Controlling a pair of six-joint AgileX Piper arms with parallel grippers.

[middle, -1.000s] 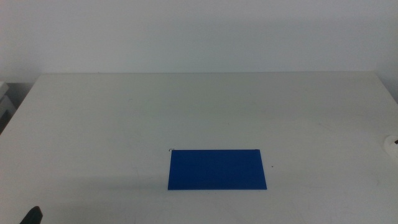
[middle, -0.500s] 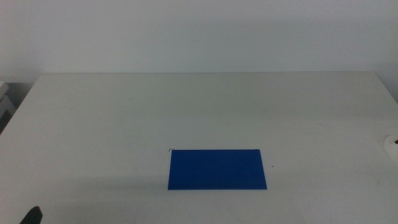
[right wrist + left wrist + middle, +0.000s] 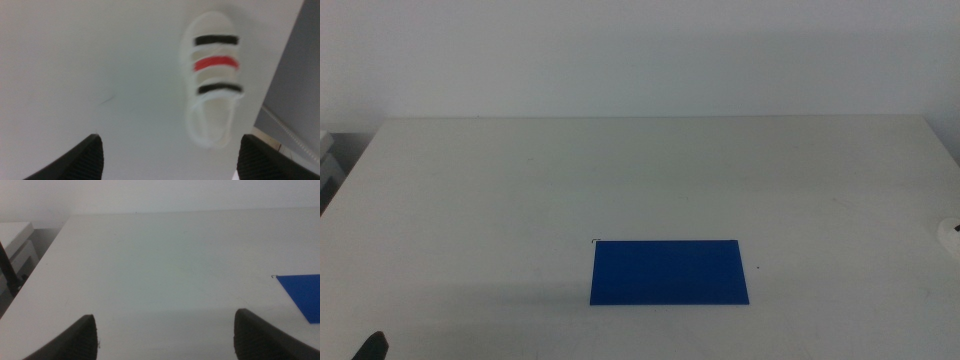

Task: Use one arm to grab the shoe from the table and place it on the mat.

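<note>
In the middle view, a dark tip of the left gripper (image 3: 370,347) sat at the bottom-left corner, waiting with its jaws spread. The mat (image 3: 669,271) lay bare, lower centre on the table (image 3: 520,180). The shoe (image 3: 950,235) barely showed at the right edge, well apart from the mat. The right gripper (image 3: 169,155) hung over it, spread wide and empty. The reach seemed well along; next it needed lowering onto the shoe to straddle it.

Plain white wall (image 3: 640,50) behind, pale box-like unit (image 3: 15,237) off one side, grey floor (image 3: 295,85) below
</note>
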